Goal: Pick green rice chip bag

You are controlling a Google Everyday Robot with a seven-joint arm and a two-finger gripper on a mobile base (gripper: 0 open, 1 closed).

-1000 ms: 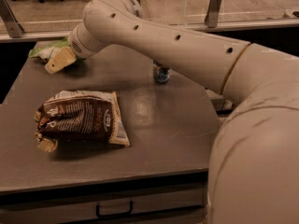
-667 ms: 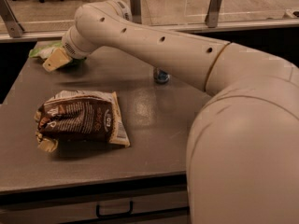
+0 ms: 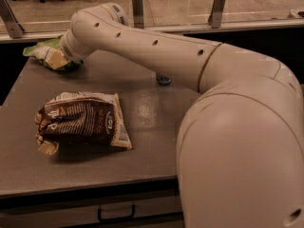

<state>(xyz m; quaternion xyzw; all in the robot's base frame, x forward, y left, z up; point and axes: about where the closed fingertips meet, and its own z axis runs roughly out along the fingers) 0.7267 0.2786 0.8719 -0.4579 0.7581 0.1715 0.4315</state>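
The green rice chip bag (image 3: 42, 50) lies at the far left corner of the grey table (image 3: 152, 103). It is lime green with a whitish panel. My gripper (image 3: 58, 58) reaches out on the long cream arm and sits right at the bag, over its right part. The wrist covers part of the bag.
A larger dark brown and cream snack bag (image 3: 80, 121) lies on the left front of the table. A blue drink can (image 3: 164, 79) peeks out from under the arm at mid table. A rail with posts (image 3: 137, 4) runs behind the table. A drawer handle (image 3: 116, 215) shows below the front edge.
My arm has stretched further left and away, bringing the gripper onto the green bag. The brown bag and the can have not moved.
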